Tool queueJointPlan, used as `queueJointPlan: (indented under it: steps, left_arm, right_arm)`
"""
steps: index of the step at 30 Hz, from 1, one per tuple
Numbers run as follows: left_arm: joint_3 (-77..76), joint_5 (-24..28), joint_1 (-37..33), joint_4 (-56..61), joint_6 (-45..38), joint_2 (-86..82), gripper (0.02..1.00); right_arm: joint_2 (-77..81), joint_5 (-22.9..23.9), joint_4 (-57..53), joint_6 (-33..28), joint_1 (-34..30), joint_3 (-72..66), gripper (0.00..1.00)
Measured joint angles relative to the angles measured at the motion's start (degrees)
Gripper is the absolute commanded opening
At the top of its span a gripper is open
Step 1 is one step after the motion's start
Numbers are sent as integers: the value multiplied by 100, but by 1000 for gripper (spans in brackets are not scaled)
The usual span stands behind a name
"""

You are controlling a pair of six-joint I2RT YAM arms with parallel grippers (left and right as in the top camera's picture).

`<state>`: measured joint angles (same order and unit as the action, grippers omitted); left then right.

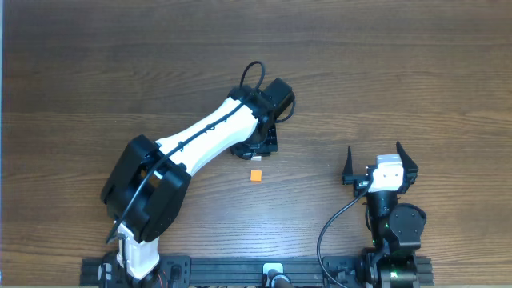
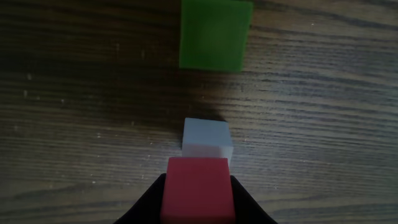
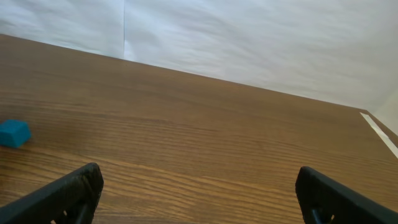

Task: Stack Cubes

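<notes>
Your left gripper (image 2: 198, 194) is clamped on the red cube (image 2: 198, 184), one finger pressed against each side face. Take that red cube as your reference for everything else.

Just past the red cube sits the white cube (image 2: 207, 138), flat on the wood surface (image 2: 74, 124). The red cube covers the white cube's near edge in the left wrist view, and you cannot tell from it whether the two touch or the red one hangs slightly above. Farther on in the same line, clearly apart from the white cube, lies the larger green cube (image 2: 215, 34), square to the grain, with bare wood between the two.

In the top view the left arm (image 1: 200, 140) stretches diagonally over the middle of the surface and hides what is under its wrist. A small orange cube (image 1: 256, 176) rests just beside the gripper holding the red cube, on the side toward the arm bases, and nothing touches it.

Your right gripper (image 3: 199, 186) is well apart from the red cube, close to its own base, with its fingers spread wide and holding nothing. A blue cube (image 3: 13, 133) lies alone on the surface, well away from it.
</notes>
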<state>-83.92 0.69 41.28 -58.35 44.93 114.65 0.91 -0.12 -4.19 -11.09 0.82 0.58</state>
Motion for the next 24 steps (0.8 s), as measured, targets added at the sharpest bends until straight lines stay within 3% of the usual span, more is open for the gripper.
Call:
queueJointPlan:
  steps: [19,24]
  left_arm:
    - [0,79,0,48,-39,129,200]
    - [0,81,0,48,-42,129,246]
  right_arm:
    - [0,0,0,-2,0,0,991]
    - [0,0,0,0,0,0,993]
